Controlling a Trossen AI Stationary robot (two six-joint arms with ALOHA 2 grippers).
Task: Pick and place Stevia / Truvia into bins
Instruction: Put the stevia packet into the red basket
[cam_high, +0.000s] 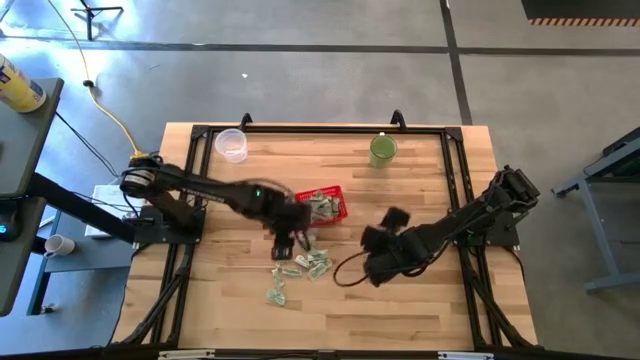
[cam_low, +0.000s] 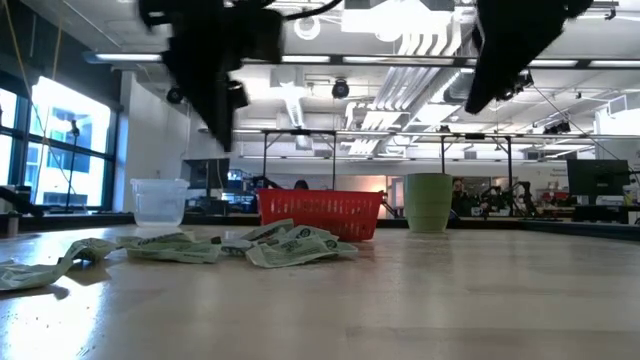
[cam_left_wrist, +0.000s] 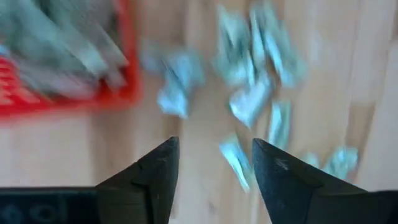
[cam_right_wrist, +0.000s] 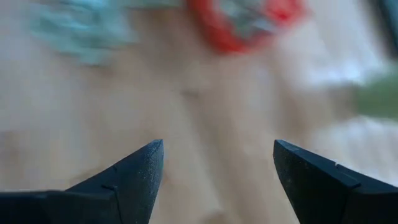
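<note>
The red mesh basket (cam_high: 327, 204) sits mid-table with several pale green and white sachets inside. More sachets (cam_high: 300, 268) lie flat and loose on the wood on the basket's near side; they also show in the low view (cam_low: 290, 245). My left gripper (cam_high: 287, 245) hangs open above the wood between basket and loose sachets, fingers apart (cam_left_wrist: 214, 171), holding nothing. My right gripper (cam_high: 385, 228) is open (cam_right_wrist: 217, 168) over bare wood to the basket's right, raised off the table.
A clear plastic cup (cam_high: 231, 144) stands near the far left corner and a green cup (cam_high: 382, 150) near the far edge. A black frame (cam_high: 320, 131) borders the table. Bare wood lies along the near side and to the right.
</note>
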